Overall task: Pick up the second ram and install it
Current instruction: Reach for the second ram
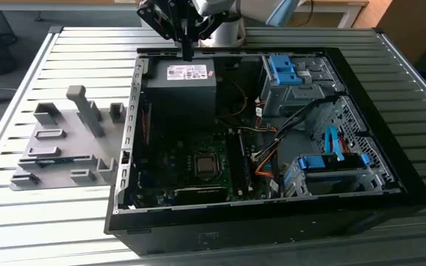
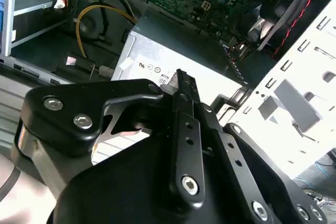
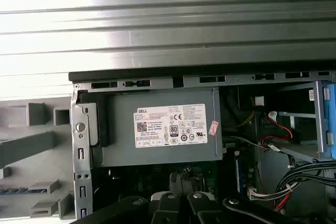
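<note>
— How is the job standing?

— The slatted metal table (image 1: 20, 221) is carrying an open computer case (image 1: 412, 188), lying on its side. A grey holder tray (image 1: 54, 121) is sitting beside it, on the exterior view's left. I'm judging that the pick-up is not yet begun. A thin blue-green strip, which I'm taking for the second ram (image 1: 50, 161), is lying low among the tray's blocks, well apart from the arm. It is also showing at the edge of the first wrist view (image 3: 16, 190).

— So the installing is all left?

— I'm reading it that way: both the lifting and the seating are waiting. Whether a stick is already sitting in the memory slots (image 1: 239, 158) on the motherboard (image 1: 198, 185), I cannot tell.

— And the tool?

— The gripper (image 1: 187, 54) is hanging over the power supply (image 1: 179, 91) at the case's far edge, touching nothing. In the second wrist view the gripper (image 2: 181, 77) is pointing at that same grey box (image 2: 173, 56). Its jaws are looking drawn together, narrow, with nothing between them.
</note>
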Robot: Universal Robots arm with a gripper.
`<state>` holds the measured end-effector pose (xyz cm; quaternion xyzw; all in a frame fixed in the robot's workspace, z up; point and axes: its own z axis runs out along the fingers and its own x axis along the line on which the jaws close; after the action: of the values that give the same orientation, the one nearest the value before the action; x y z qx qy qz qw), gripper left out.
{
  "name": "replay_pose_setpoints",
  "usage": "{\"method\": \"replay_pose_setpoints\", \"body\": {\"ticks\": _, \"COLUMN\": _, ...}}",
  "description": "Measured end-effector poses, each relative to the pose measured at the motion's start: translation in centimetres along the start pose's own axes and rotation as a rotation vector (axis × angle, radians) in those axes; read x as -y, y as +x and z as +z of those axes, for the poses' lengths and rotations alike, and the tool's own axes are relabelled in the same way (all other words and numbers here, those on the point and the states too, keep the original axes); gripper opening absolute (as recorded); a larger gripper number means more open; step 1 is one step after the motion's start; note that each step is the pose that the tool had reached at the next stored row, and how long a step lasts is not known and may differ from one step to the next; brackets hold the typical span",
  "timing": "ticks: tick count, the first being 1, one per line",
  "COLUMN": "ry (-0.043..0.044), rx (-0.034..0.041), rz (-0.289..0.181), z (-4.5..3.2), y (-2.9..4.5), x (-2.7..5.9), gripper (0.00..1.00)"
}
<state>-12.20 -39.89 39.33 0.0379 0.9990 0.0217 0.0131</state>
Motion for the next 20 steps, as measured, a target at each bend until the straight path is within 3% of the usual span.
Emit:
{"method": "replay_pose_setpoints", "body": {"ticks": 11, "ry": 0.0000, "rx": 0.0000, "rz": 0.000, "z": 0.02, "y": 0.23, "x": 0.02, "gripper": 0.11}}
{"method": "replay_pose_setpoints", "body": {"ticks": 20, "ry": 0.0000, "rx": 0.0000, "rz": 0.000, "z": 0.06, "y": 0.91, "x": 0.07, "gripper": 0.11}}
